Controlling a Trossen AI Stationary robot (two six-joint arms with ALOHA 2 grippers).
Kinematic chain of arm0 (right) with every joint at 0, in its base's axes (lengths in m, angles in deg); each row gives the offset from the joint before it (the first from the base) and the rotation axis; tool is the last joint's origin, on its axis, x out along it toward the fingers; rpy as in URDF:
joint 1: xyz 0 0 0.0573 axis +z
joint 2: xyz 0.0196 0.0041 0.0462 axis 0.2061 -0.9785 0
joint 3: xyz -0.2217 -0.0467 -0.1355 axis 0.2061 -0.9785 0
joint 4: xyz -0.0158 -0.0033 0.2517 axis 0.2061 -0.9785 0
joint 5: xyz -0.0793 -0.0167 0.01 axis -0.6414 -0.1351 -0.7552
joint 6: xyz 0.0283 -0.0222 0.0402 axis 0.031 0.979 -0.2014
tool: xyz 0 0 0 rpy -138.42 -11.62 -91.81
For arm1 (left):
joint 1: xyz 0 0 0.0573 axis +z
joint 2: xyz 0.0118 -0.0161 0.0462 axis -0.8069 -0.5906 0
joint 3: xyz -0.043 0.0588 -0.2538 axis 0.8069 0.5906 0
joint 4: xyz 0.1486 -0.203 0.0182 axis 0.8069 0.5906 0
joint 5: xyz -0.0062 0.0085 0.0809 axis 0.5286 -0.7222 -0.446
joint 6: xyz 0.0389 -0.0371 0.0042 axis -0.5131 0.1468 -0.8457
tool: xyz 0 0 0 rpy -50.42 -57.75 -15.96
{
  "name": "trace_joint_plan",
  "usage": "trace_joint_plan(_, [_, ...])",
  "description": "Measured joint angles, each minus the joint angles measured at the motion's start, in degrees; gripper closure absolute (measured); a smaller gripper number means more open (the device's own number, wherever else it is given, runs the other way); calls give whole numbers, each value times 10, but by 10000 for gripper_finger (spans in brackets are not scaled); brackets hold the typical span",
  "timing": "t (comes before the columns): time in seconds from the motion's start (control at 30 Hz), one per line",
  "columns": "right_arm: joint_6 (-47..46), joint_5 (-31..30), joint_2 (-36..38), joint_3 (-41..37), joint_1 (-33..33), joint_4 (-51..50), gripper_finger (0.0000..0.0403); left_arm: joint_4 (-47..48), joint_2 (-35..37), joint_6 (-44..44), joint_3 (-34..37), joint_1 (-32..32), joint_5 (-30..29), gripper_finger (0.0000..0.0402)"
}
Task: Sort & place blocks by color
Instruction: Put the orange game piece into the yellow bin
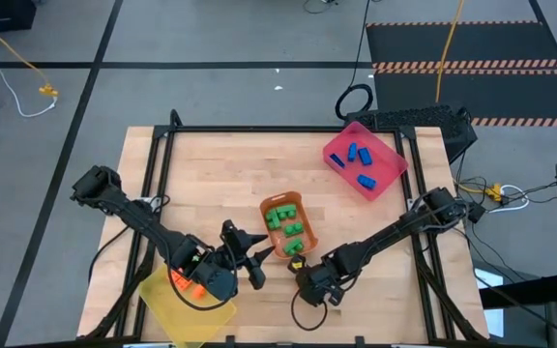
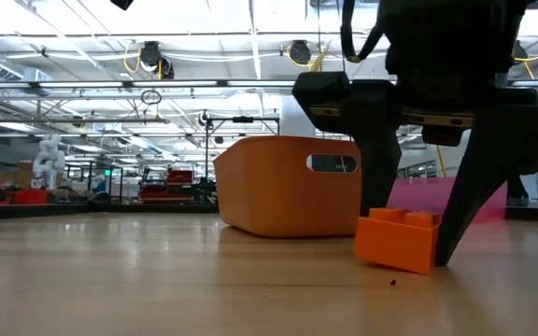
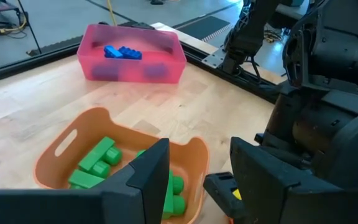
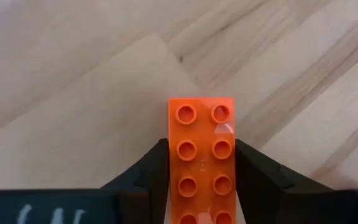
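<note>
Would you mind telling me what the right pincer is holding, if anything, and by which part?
The right pincer clasps an orange brick by its two long sides, the brick resting on the table. The left pincer holds nothing.

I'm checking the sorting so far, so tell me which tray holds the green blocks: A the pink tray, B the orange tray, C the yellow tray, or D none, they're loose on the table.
B: the green blocks lie inside the orange tray; the pink tray holds blue blocks.
</note>
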Motion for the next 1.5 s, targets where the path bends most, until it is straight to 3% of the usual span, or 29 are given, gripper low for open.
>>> trace_joint_plan(0.17, [-2, -52, 38, -4, 8, -20, 271, -17, 0, -40, 0, -1, -5, 231])
trace_joint_plan(0.3, [11, -145, 103, -3, 20, -25, 271, -91, 0, -142, 0, -9, -60, 231])
trace_joint_plan(0.4, [17, -197, 158, -2, 28, -26, 271, -131, 0, -175, 0, -6, -63, 231])
trace_joint_plan(0.57, [23, -307, 251, -2, 43, -15, 271, -156, 0, -179, 0, -1, -48, 231])
trace_joint_plan(0.7, [-8, -431, 302, -2, 43, -13, 271, -157, 0, -175, 0, 8, -28, 231])
trace_joint_plan(1.0, [15, -586, 305, -32, 16, -4, 271, -203, 0, -150, -1, 47, -28, 231])
trace_joint_plan(1.13, [26, -614, 302, -54, 0, 18, 271, -200, 0, -162, 0, 66, -17, 231])
trace_joint_plan(1.27, [60, -613, 302, -74, -8, 67, 271, -200, 0, -160, 0, 97, 47, 222])
trace_joint_plan(1.37, [103, -611, 302, -89, -9, 120, 271, -199, -1, -168, 0, 120, 87, 197])
trace_joint_plan(1.5, [141, -611, 302, -103, -8, 171, 271, -197, -11, -191, 0, 138, 91, 147])
